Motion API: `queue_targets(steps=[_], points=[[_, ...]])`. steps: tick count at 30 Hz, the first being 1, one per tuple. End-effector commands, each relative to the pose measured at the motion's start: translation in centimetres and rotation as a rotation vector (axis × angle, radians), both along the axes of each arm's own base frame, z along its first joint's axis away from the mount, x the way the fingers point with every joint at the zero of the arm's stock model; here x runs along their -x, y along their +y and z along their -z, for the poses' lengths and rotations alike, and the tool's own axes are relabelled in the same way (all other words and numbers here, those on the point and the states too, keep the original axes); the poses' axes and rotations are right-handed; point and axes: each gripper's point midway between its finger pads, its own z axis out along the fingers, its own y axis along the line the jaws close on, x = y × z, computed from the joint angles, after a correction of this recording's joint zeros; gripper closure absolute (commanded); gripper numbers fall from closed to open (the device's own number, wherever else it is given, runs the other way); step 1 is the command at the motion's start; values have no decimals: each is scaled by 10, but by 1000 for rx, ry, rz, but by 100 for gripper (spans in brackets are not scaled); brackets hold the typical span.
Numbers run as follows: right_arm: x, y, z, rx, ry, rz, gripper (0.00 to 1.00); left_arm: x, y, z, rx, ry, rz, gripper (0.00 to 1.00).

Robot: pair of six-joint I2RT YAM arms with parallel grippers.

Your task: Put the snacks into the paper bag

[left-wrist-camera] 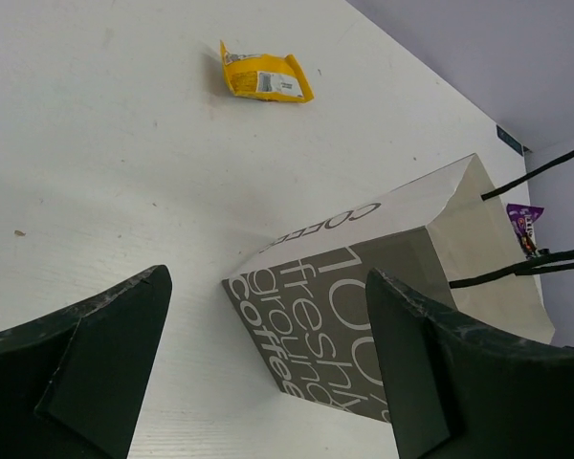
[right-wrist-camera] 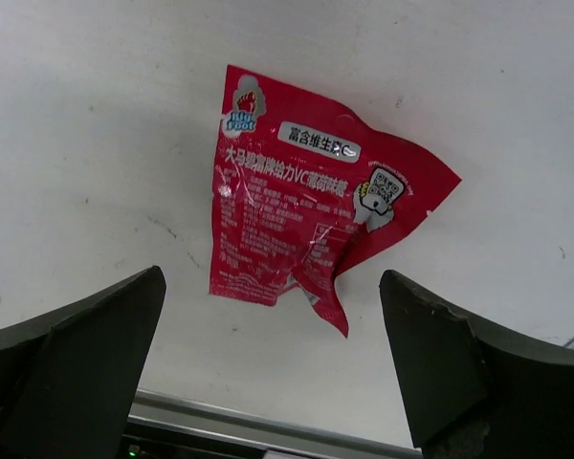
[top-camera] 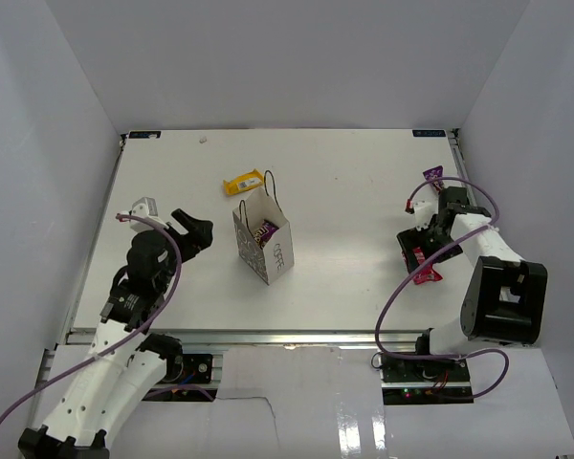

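The white paper bag [top-camera: 265, 245] stands upright mid-table with its mouth open, and a dark purple packet [top-camera: 264, 230] shows inside it. My left gripper [top-camera: 195, 229] is open just left of the bag. In the left wrist view its grey lettered side [left-wrist-camera: 335, 306] lies beyond my spread left gripper [left-wrist-camera: 268, 277]. A yellow snack [top-camera: 243, 183] [left-wrist-camera: 265, 80] lies behind the bag. My right gripper [top-camera: 428, 251] [right-wrist-camera: 273, 277] hovers open over a red pouch [top-camera: 423, 270] [right-wrist-camera: 306, 215] lying flat. A purple packet [top-camera: 432, 175] [left-wrist-camera: 526, 222] lies at the far right.
The table's near metal rail [right-wrist-camera: 220, 421] runs just below the red pouch. White walls enclose the table on the left, back and right. The bag's black cord handles [left-wrist-camera: 536, 170] stick up above its mouth.
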Motion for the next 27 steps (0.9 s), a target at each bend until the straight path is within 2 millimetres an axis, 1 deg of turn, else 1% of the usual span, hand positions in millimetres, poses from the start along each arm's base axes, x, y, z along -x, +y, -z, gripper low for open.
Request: queue_targets(steps=[1,2,3,5,6,7,8,9,11,12,14,15,17,18,19,20,21,22,23,24,25,26,27], points=[[-20,4,10,-36,-53,163,1,-7,-6,0,9,-9,16,7],[-24,1,14,-26,-59,172,0,-8,-7,1,10,-9,20,7],[-23,0,22,-18,-34,180,7,-8,-8,1,12,-6,29,7],[-26,-2,29,-12,-34,185,14,-7,-9,3,18,-4,32,7],[-25,-2,33,-13,-29,185,19,-5,-9,3,21,-8,33,7],[-26,-2,36,-13,-31,185,20,-4,-9,3,29,-9,31,7],[-27,-2,38,-12,-35,185,24,-3,-8,3,34,-13,28,7],[-26,-2,42,-10,-32,186,30,-1,-8,2,41,-19,27,7],[-24,-2,48,-8,-13,180,38,2,-6,5,49,-13,19,7],[-21,-2,52,-7,-3,176,48,3,-6,5,52,-13,17,7],[-20,-1,54,-11,-3,159,60,6,-4,6,58,-8,9,7],[-19,-1,54,-12,-3,152,72,6,-4,6,61,-8,8,7],[-22,-1,50,-11,-33,122,80,8,-4,5,69,-8,7,7],[-24,2,46,-26,-49,103,87,8,-4,5,71,-6,6,7],[-25,5,42,-43,-64,80,89,8,-4,6,74,-3,7,7],[-30,8,30,-56,-107,54,92,8,-5,6,82,-3,8,7],[-33,22,20,-122,-141,-33,92,8,-6,7,86,1,8,7],[-30,34,5,-182,-147,-108,92,8,-6,8,90,4,8,7],[-31,46,-17,-234,-201,-196,92,8,-7,9,98,10,9,7],[-30,72,-38,-359,-273,-368,91,8,-8,10,102,15,11,7],[-33,86,-65,-417,-344,-465,91,8,-9,11,107,16,12,7],[-21,99,-84,-468,-365,-539,91,7,-9,12,109,20,11,7],[-17,121,-103,-523,-430,-673,91,7,-10,13,115,25,14,7]])
